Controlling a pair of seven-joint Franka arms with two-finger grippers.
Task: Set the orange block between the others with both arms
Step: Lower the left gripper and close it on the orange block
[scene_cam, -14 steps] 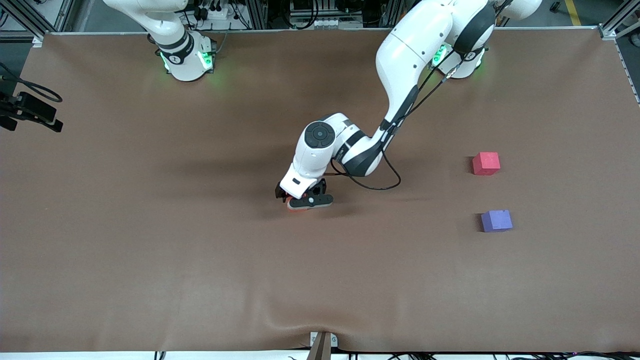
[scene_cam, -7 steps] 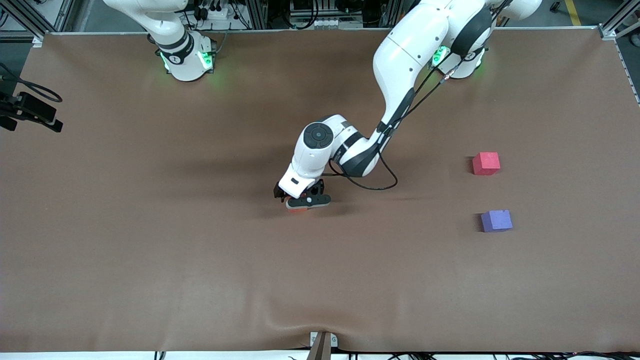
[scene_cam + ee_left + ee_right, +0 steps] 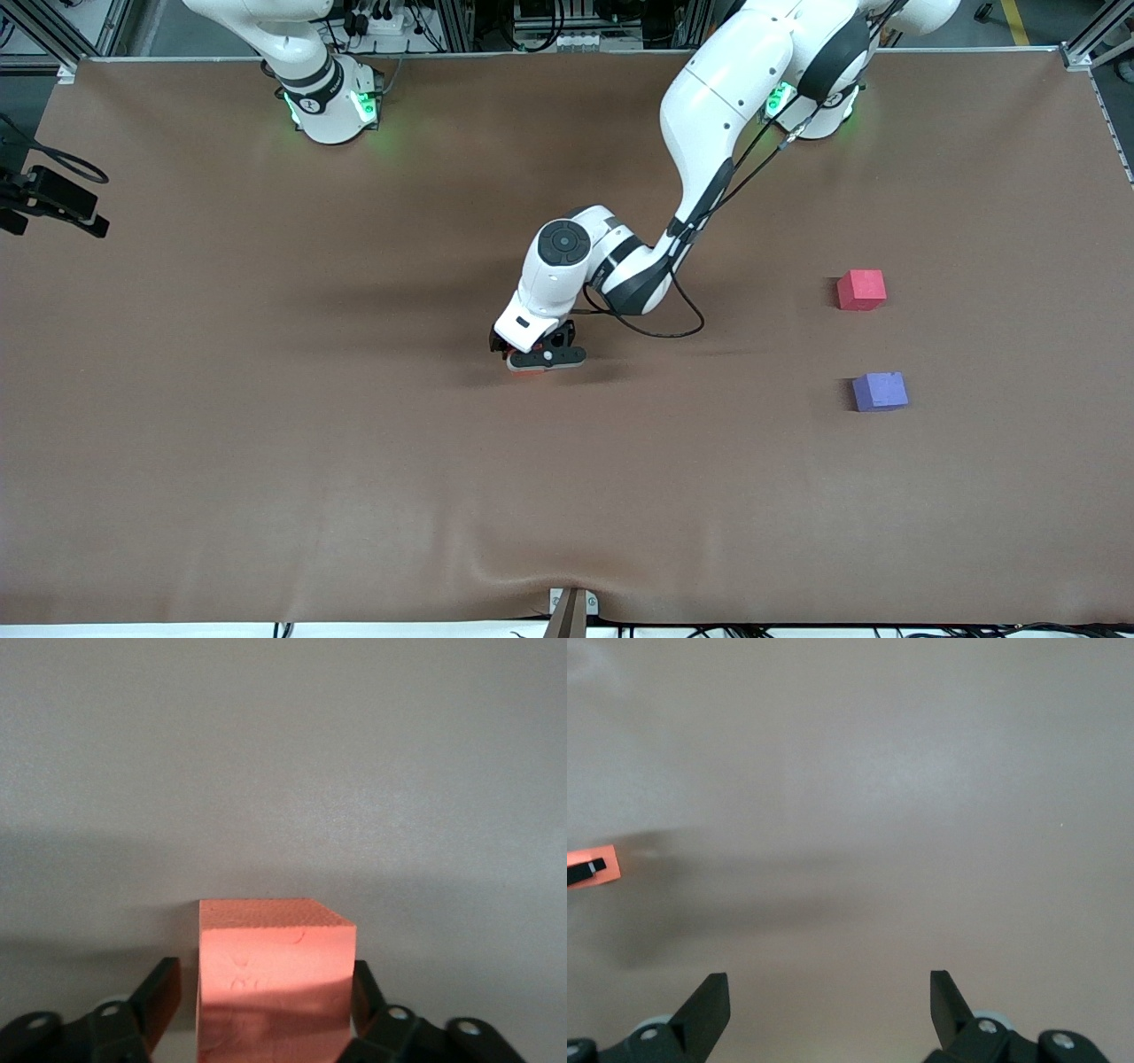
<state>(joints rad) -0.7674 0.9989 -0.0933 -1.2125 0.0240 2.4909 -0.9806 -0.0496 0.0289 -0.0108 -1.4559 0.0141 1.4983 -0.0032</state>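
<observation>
- Left gripper point(image 3: 534, 359), frame centre, straddles the orange block point(image 3: 275, 979) on the desk point(image 3: 266, 443); jaws part-open, one side gapped, grasp unfinished.
- Right gripper point(image 3: 828, 1014) wide open, empty, waiting.
- Carrying it between red cube point(image 3: 861, 290) and purple cube point(image 3: 880, 391) remains.

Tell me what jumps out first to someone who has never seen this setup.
First, the left claw down at the middle of the brown table, its fingers flanking the orange block with one finger not yet touching. Next, the red cube and the purple cube off to the side, apart from each other toward the left arm's end. The right claw waits open above bare table.
</observation>
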